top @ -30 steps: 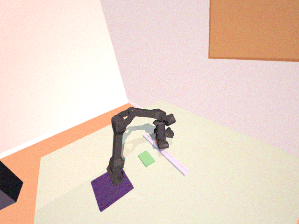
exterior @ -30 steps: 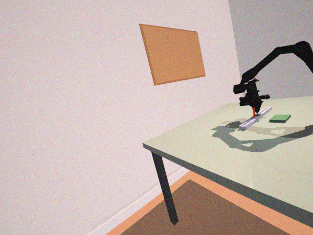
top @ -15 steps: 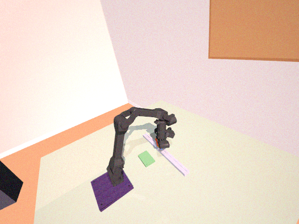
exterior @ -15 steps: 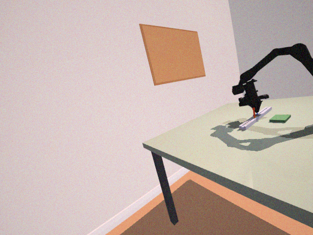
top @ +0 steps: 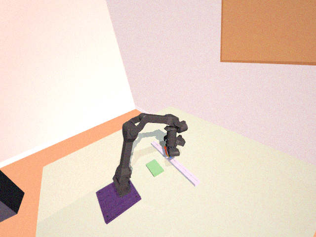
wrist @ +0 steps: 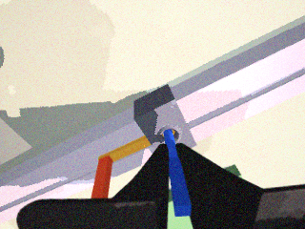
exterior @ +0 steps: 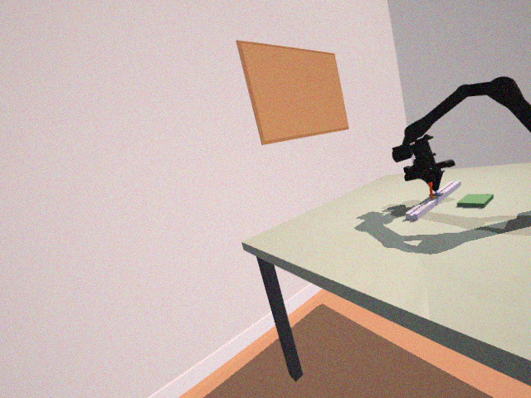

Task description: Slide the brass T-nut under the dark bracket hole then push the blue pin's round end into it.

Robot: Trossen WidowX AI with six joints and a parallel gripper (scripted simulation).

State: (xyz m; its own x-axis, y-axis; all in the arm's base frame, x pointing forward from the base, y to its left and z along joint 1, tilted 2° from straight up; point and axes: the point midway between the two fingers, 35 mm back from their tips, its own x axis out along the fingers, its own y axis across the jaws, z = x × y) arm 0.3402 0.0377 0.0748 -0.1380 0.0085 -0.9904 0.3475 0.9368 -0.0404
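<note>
The gripper [top: 170, 156] [exterior: 436, 191] [wrist: 171, 151] is clamped on the blue pin [top: 170, 157] [exterior: 436, 191] [wrist: 177, 174], whose lower end meets the hole in the bracket [wrist: 172, 114] on the rail [top: 184, 171] [exterior: 418, 211] [wrist: 214, 102]. The pin looks light, stiff and perhaps slick; a grip high on its shank should leave room for pushing. The orange handle [top: 166, 150] [exterior: 431, 190] [wrist: 101, 176] rises beside the fingers.

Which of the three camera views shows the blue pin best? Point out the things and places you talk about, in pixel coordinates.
The wrist view: the blue pin [top: 170, 157] [exterior: 436, 191] [wrist: 177, 174] appears large there, between the gripper's [top: 171, 157] [exterior: 436, 190] [wrist: 171, 147] fingers, its lower end at the bracket [wrist: 173, 112] hole. The top and exterior views show only a tiny blue speck near the rail [top: 184, 171] [exterior: 416, 213] [wrist: 214, 107].
</note>
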